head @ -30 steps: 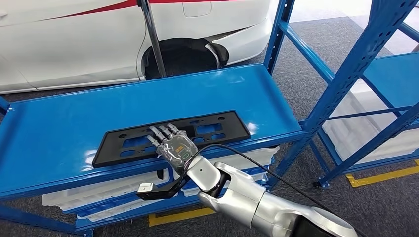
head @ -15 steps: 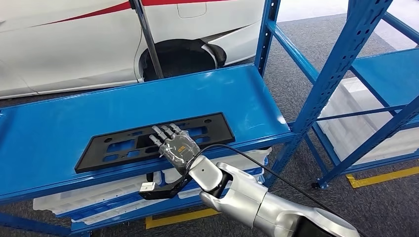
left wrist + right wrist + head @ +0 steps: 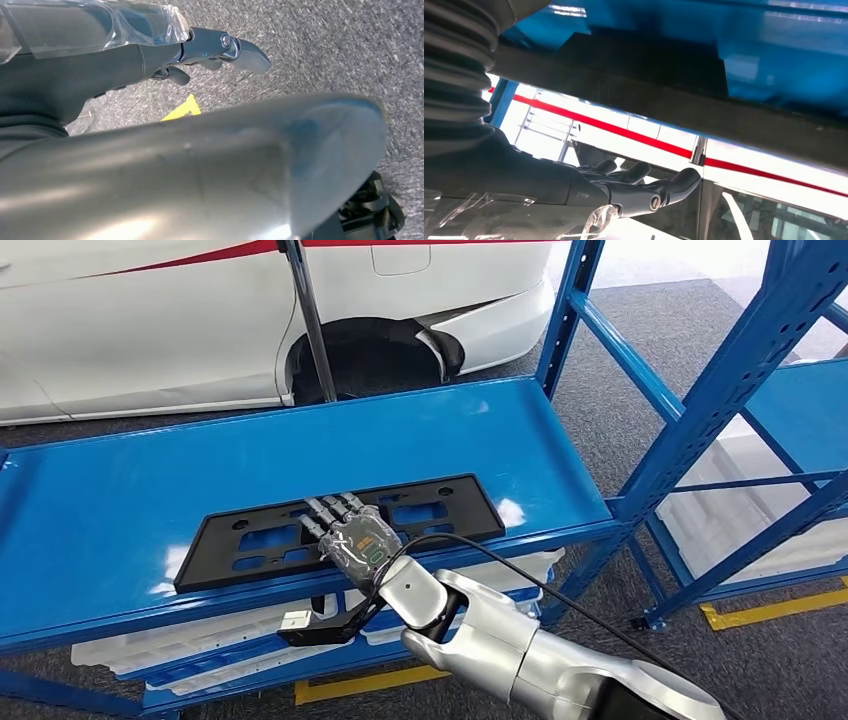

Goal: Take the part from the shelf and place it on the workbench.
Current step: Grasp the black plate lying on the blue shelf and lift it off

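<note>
Left side first: the left hand hangs low over grey carpet with a scrap of yellow floor tape under it, and nothing in it; how far its fingers are curled, I cannot tell from this angle.

Moving to the middle, the blue shelf carries the part, a flat black plate with cut-out windows, lying flat near the shelf's front edge. The right hand lies over the part at about its middle, palm down, fingers stretched forward across the black plastic and slightly apart. From the right wrist view the hand reaches out with its fingers extended. Whether it truly grips the part, I cannot tell. A black cable loops along the silver arm.

Behind the shelf, a white car with a red stripe. Under it, white trays. Far right, a second blue rack.
</note>
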Tool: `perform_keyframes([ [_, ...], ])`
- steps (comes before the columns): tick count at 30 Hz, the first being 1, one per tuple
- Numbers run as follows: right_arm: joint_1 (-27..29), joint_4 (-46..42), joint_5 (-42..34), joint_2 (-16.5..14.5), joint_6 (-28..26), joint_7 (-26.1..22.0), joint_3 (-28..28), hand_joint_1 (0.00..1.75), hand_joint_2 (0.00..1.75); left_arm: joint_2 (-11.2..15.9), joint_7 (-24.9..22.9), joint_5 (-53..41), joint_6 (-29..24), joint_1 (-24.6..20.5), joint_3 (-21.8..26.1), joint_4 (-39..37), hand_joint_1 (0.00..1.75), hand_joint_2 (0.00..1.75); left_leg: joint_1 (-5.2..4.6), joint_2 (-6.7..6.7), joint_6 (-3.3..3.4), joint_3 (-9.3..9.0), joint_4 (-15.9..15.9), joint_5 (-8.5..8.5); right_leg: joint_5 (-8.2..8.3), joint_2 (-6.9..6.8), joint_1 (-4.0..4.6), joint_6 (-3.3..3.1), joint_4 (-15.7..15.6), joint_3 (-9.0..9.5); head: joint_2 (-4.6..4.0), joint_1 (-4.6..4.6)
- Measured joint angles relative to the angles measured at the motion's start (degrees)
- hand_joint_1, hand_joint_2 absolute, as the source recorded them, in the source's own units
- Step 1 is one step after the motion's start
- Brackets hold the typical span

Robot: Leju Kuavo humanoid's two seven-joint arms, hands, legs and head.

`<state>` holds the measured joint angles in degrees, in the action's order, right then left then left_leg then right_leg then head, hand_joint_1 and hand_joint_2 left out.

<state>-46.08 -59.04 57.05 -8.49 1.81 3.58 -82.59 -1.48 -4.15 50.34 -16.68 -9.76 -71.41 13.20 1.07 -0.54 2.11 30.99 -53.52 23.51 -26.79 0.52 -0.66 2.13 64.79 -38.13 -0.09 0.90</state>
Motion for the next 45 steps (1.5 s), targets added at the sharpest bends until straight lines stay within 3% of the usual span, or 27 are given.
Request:
perform_keyframes([
  [2, -0.06, -0.01, 0.0, -0.03, 0.0, 0.0, -0.02, 0.0, 1.75, -0.03, 0.0, 0.0, 0.0, -0.06, 0.0, 0.0, 0.0, 0.0, -0.23, -0.09, -0.5, -0.33, -0.06, 0.43, 3.12, -0.02, 0.27, -0.55, -7.77, 3.68, 0.0, 0.02],
  [3, -0.07, -0.01, -0.01, -0.05, 0.0, 0.0, -0.02, 0.0, 1.75, -0.04, 0.0, 0.0, 0.0, -0.09, 0.0, 0.0, 0.0, 0.0, -0.32, -0.09, -0.79, -0.38, -0.08, 0.61, 3.56, -0.01, 0.42, -0.79, -9.56, 4.5, 0.0, 0.03],
  [7, -0.11, -0.02, -0.02, -0.34, -0.02, -0.09, -0.05, 0.0, 1.75, -0.05, 0.0, -0.01, -0.02, -0.17, 0.0, 0.0, 0.0, 0.0, -0.06, 0.05, -1.97, -0.03, -1.01, 1.59, 3.5, 0.09, 0.39, -1.83, -10.3, 4.86, 0.0, 0.11],
  [9, -0.17, -0.02, -0.02, -0.63, -0.03, -0.13, -0.06, 0.0, 1.75, -0.05, 0.0, -0.01, -0.04, -0.2, 0.0, 0.0, 0.0, 0.0, 0.11, 0.15, -2.56, 2.54, -6.47, 4.34, 3.45, 0.02, 0.08, -2.31, -10.48, 5.15, 0.0, 0.23],
  [11, -0.14, -0.02, -0.02, -0.75, -0.02, -0.18, -0.09, 0.0, 1.75, -0.05, 0.0, 0.0, -0.04, -0.12, 0.0, 0.0, 0.0, 0.0, 0.17, 0.17, -3.01, 6.95, -14.94, 7.53, 3.26, -0.01, 0.06, -2.54, -10.46, 5.29, 0.0, 0.28],
  [12, -0.09, -0.01, -0.02, -0.77, -0.02, -0.2, -0.11, 0.0, 1.75, -0.05, 0.0, 0.0, -0.04, -0.05, 0.0, 0.0, 0.0, 0.0, 0.19, 0.18, -3.13, 8.67, -17.76, 8.11, 3.17, 0.0, 0.06, -2.58, -10.45, 5.36, 0.0, 0.28],
  [13, -0.04, -0.01, -0.03, -0.78, -0.02, -0.22, -0.14, 0.0, 1.75, -0.05, 0.0, 0.0, -0.04, 0.0, 0.0, 0.0, 0.0, 0.0, 0.19, 0.18, -3.15, 9.25, -18.13, 7.43, 3.06, 0.05, 0.06, -2.56, -10.45, 5.5, 0.0, 0.29],
  [14, -0.02, 0.0, -0.04, -0.8, -0.03, -0.23, -0.16, 0.0, 1.75, -0.05, 0.0, -0.01, -0.04, 0.01, 0.0, 0.0, 0.0, 0.0, 0.19, 0.18, -3.1, 8.64, -16.05, 5.71, 2.91, 0.1, 0.05, -2.49, -10.45, 5.71, 0.0, 0.3],
  [16, -0.05, 0.0, -0.09, -0.89, -0.07, -0.24, -0.19, 0.0, 1.75, -0.04, 0.0, -0.01, -0.05, -0.06, 0.0, 0.0, 0.0, 0.0, 0.13, 0.2, -2.78, 5.02, -7.34, 1.13, 2.53, 0.19, 0.12, -2.17, -10.44, 6.27, 0.0, 0.3],
  [17, -0.08, -0.01, -0.11, -0.93, -0.11, -0.24, -0.19, 0.0, 1.75, -0.03, 0.0, -0.02, -0.06, -0.13, 0.0, 0.0, 0.0, 0.0, 0.0, 0.19, -2.51, 3.35, -3.67, -0.34, 2.34, 0.23, 0.25, -1.93, -10.41, 6.45, 0.0, 0.28],
  [18, -0.09, -0.01, -0.14, -0.96, -0.14, -0.24, -0.19, 0.0, 1.75, -0.04, 0.02, -0.05, -0.06, -0.17, 0.0, 0.0, 0.0, 0.0, -0.06, 0.16, -2.27, 2.28, -1.29, -1.14, 2.11, 0.26, 0.44, -1.75, -10.31, 6.53, 0.0, 0.26],
  [19, -0.1, -0.01, -0.17, -0.96, -0.17, -0.24, -0.19, 0.0, 1.75, -0.08, 0.07, -0.1, -0.05, -0.16, 0.0, 0.0, 0.0, 0.0, -0.11, 0.11, -2.15, 1.83, -0.32, -1.28, 1.97, 0.29, 0.64, -2.03, -10.22, 6.52, 0.0, 0.24],
  [22, -0.08, 0.0, -0.33, -0.96, -0.2, -0.36, -0.27, 0.0, 1.75, -0.2, 0.18, -0.17, 0.03, -0.08, 0.0, 0.0, 0.0, 0.0, -0.16, -0.03, -2.09, 1.7, -0.19, -1.28, 1.86, 0.28, 0.88, -3.59, -10.27, 6.63, 0.0, 0.2],
  [23, -0.09, 0.0, -0.39, -0.96, -0.19, -0.43, -0.32, 0.0, 1.75, -0.2, 0.17, -0.12, 0.05, -0.09, 0.0, 0.0, 0.0, 0.0, -0.22, -0.05, -1.98, 1.69, -0.19, -1.23, 1.89, 0.26, 0.89, -3.68, -10.41, 6.71, 0.0, 0.19],
  [26, -0.09, 0.0, -0.48, -0.96, 0.2, -0.87, -0.5, 0.0, 1.75, -0.2, 0.17, 0.02, 0.1, -0.11, 0.0, 0.0, 0.0, 0.0, -0.34, -0.06, -1.62, 1.7, -0.21, -1.11, 2.07, 0.25, 0.84, -3.27, -10.83, 6.9, 0.0, 0.2],
  [31, -0.1, 0.0, -0.9, -1.16, 1.96, -1.69, -0.6, 0.0, 1.75, -0.2, 0.17, 0.06, 0.13, -0.18, 0.0, 0.0, 0.0, 0.0, -0.54, -0.05, -1.45, 1.72, -0.27, -1.06, 2.16, 0.25, 0.55, -1.4, -11.13, 7.0, 0.0, 0.2],
  [45, -0.16, 0.21, -2.51, -1.5, 4.81, -2.21, -0.65, 0.0, 1.75, -0.2, 0.2, 0.71, 0.12, -0.21, 0.0, 0.0, 0.0, 0.0, -0.23, -0.01, -1.52, 1.51, -0.06, -1.1, 2.14, 0.26, 0.77, -1.19, -11.11, 7.02, 0.0, 0.22],
])
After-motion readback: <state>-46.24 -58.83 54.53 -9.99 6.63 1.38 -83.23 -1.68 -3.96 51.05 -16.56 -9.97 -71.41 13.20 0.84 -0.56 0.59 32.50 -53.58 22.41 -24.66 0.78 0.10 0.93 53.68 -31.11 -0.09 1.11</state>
